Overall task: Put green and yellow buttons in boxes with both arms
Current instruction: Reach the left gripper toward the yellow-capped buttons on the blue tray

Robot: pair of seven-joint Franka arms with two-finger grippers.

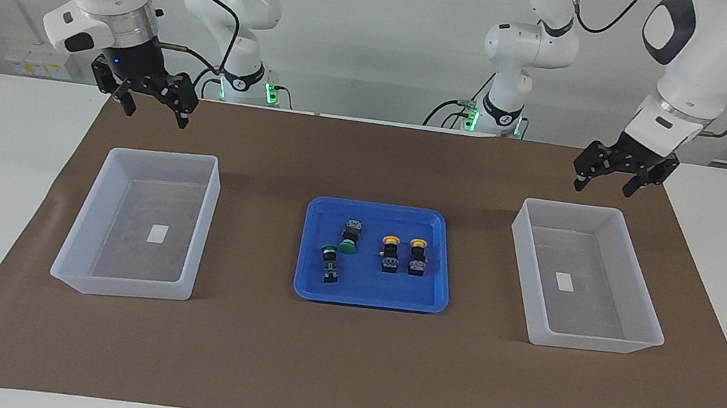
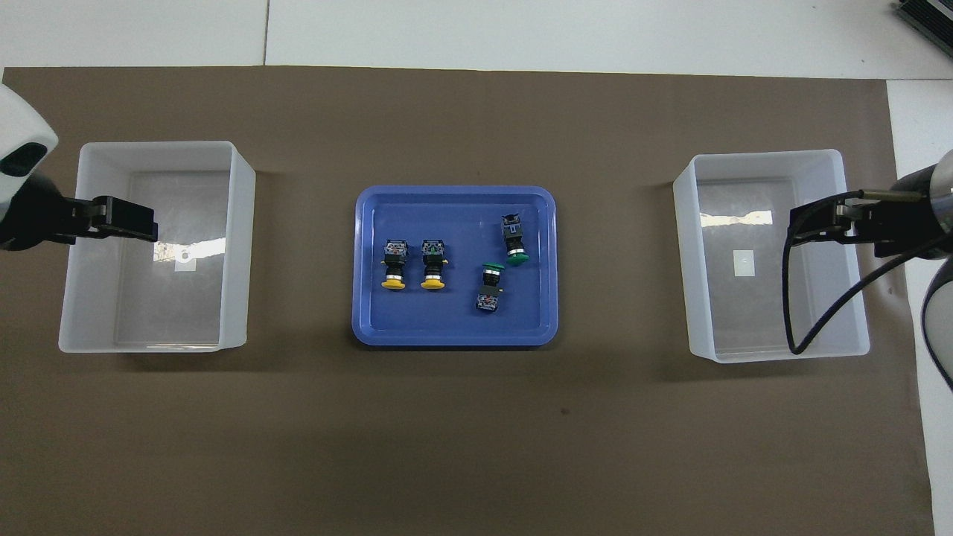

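Four small black-bodied push-button switches, two with round yellow caps (image 1: 403, 254) side by side and two with round green caps (image 1: 338, 250), are lying in a shallow glossy blue plastic tray (image 1: 370, 299) between two translucent white sloped-wall bins (image 1: 129, 285) (image 1: 587, 342). The black two-finger left gripper (image 1: 605, 179) is hanging open and empty above the brown mat (image 1: 342, 363); the right gripper (image 1: 155, 108) is doing likewise.

I count four push-button switches in total: two green-capped buttons (image 1: 330, 261) (image 1: 349, 235) and two yellow-capped buttons (image 1: 390, 253) (image 1: 418, 256). I count two translucent boxes (image 1: 80, 223) (image 1: 639, 296), each with what appears to be one white sticker. I count one blue tray (image 1: 323, 293), one brown mat (image 1: 341, 370), and my two arms with two grippers (image 1: 153, 107) (image 1: 607, 180).
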